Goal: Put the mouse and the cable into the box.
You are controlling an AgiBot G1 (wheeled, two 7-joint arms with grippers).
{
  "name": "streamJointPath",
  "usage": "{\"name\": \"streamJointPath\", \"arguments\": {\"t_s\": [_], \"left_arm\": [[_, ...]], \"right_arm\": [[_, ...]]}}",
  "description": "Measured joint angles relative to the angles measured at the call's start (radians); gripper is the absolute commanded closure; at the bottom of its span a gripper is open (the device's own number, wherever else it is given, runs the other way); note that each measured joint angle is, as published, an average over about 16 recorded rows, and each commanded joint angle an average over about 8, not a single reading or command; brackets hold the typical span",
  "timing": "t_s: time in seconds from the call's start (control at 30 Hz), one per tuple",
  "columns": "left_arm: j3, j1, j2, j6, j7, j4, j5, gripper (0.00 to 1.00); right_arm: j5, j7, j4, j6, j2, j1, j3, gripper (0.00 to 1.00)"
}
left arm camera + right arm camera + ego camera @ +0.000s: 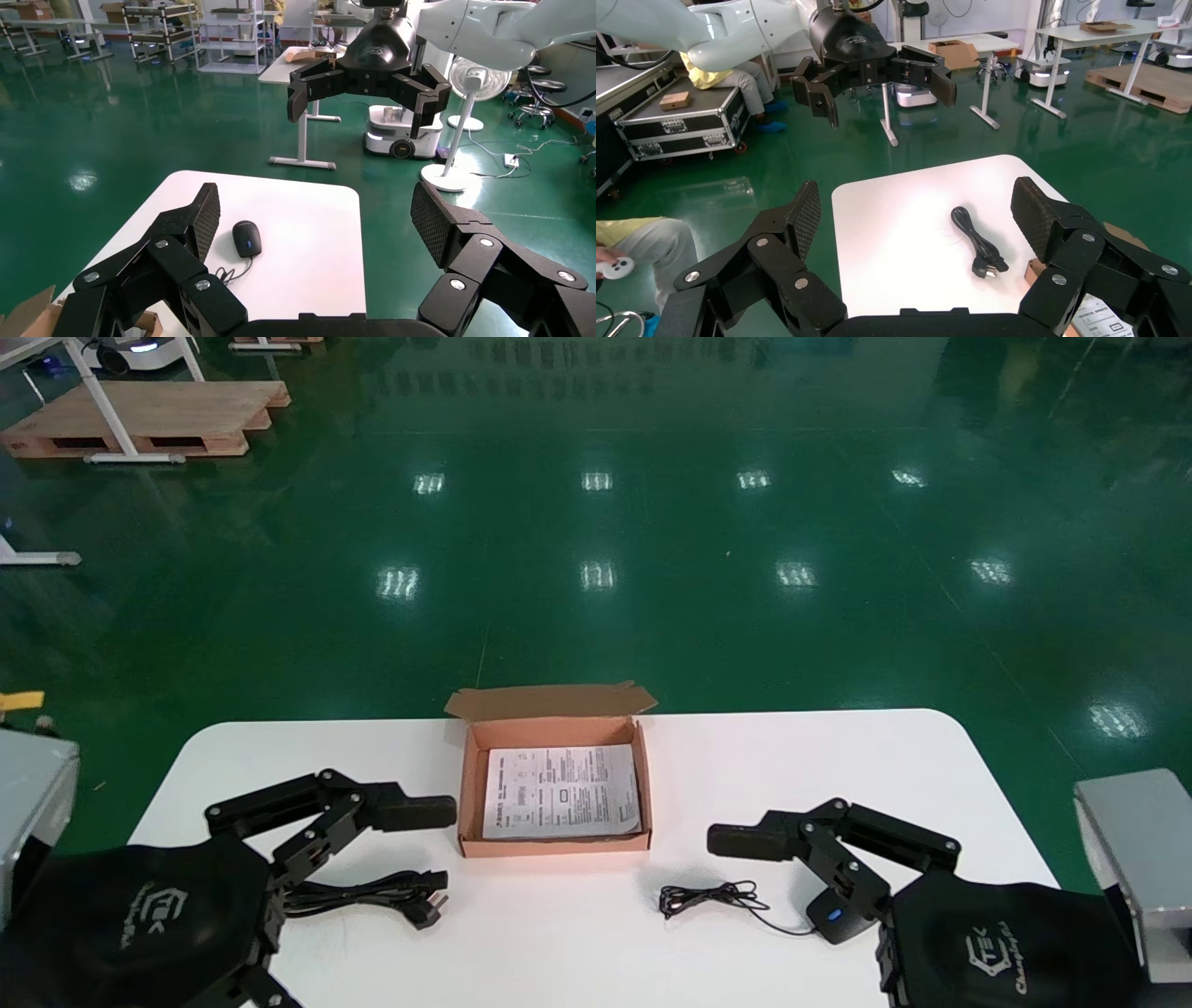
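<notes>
Neither the mouse [832, 915] nor the cable [372, 894] has been put into the box [556, 845], so both steps are judged still to be done. The black mouse, with its thin tangled cord, is seen on the tabletop [559, 943] right of the box, just beside the wide-open right hand [916, 200]. The thick, bundled cable is seen left of the box, near the open, empty left hand [316, 210].
</notes>
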Motion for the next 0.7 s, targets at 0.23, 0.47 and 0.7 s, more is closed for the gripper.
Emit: {"name": "streamJointPath", "arguments": {"t_s": [0.23, 0.47, 0.7], "left_arm": [[0.0, 0.0, 0.0, 0.0, 0.0, 0.0, 0.0, 0.0], [0.0, 0.0, 0.0, 0.0, 0.0, 0.0, 0.0, 0.0], [0.0, 0.0, 0.0, 0.0, 0.0, 0.0, 0.0, 0.0]], "right_arm": [[0.0, 0.0, 0.0, 0.0, 0.0, 0.0, 0.0, 0.0], [0.0, 0.0, 0.0, 0.0, 0.0, 0.0, 0.0, 0.0], [0.0, 0.0, 0.0, 0.0, 0.0, 0.0, 0.0, 0.0]]}}
